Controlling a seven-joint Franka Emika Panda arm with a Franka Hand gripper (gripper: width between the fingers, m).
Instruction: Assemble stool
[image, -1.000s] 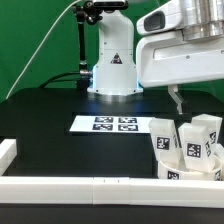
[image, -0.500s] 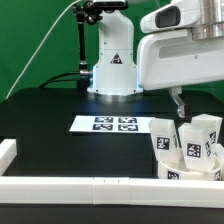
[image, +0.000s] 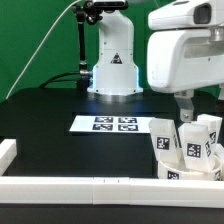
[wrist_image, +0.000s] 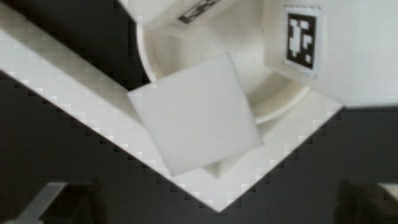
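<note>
Since the stool (image: 190, 147) parts, clustered against the corner rails (image: 100, 186) at the exterior view's right, look light, rigid, slick plastic, grip a leg's flat sides; claw (image: 188, 111) hovers above, spread unclear.

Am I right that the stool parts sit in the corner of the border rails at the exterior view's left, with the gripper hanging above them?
Not quite: the stool parts are clustered at the exterior view's right, not its left, as the exterior view shows. The rest holds: they sit by the corner of the border rails, and the gripper hangs above them.
</note>
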